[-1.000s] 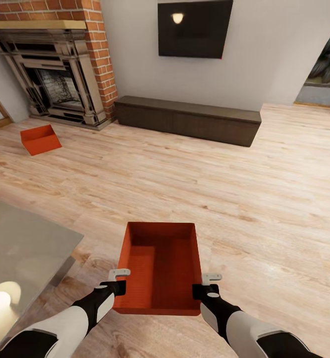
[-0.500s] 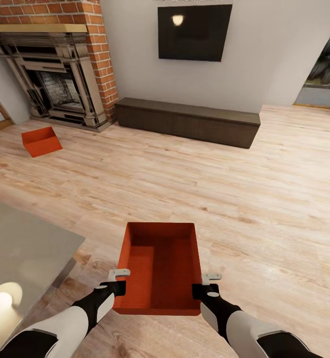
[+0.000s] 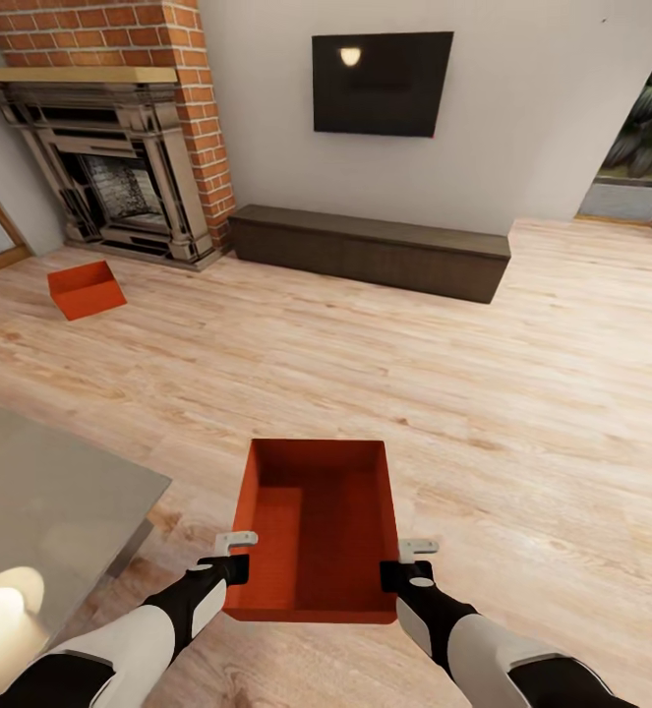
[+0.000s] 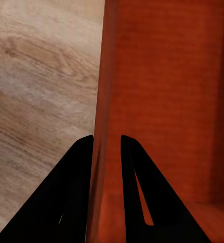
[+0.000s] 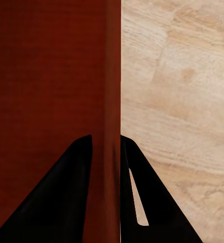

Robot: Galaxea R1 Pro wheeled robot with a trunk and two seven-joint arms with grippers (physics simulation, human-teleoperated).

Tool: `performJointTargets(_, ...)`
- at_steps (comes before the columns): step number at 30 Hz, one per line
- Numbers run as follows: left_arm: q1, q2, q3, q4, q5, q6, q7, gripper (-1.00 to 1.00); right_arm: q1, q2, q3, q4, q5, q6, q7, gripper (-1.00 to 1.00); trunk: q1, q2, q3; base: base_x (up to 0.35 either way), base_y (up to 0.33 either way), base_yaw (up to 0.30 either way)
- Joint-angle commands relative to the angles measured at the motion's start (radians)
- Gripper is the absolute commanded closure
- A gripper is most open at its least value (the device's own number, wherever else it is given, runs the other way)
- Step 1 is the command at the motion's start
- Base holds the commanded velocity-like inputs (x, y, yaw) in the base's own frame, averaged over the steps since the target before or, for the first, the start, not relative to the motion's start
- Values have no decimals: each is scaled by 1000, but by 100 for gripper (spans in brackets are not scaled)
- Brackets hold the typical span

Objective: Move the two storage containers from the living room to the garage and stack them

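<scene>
Gripping opposite side walls, the left pincer [image 3: 235,551] and right pincer [image 3: 416,557] held one bin [image 3: 316,521] above the wood floor [image 3: 414,374]; the other bin [image 3: 86,289] lay by the fireplace [image 3: 119,187].

no readable text, labels, or numbers

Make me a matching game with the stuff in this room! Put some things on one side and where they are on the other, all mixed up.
Things:
1. TV
2. held container
3. other container
4. long dark cabinet

Places:
A. on the wood floor near the fireplace
B. on the floor against the wall, under the TV
C. mounted on the wall
D. between the left gripper and right gripper

Pairs: 1-C, 2-D, 3-A, 4-B
</scene>
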Motion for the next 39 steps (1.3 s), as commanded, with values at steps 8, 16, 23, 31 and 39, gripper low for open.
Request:
performJointTargets(8,0,0,15,-8,-13,5,18,100,0,-3,6,5,-19,-4,-2,100,-31,56,37,0,0,0)
performJointTargets(16,0,0,16,-9,-13,5,18,100,0,-3,6,5,-19,-4,-2,100,-61,112,75,0,0,0)
performJointTargets(23,0,0,16,-10,-13,5,18,100,0,-3,6,5,-19,-5,-2,100,-88,161,108,0,0,0)
performJointTargets(31,0,0,16,-10,-13,5,18,100,0,-3,6,5,-19,-5,-2,100,-119,217,145,0,0,0)
performJointTargets(39,0,0,16,-10,-13,5,18,100,0,-3,6,5,-19,-4,-2,100,-150,273,183,0,0,0)
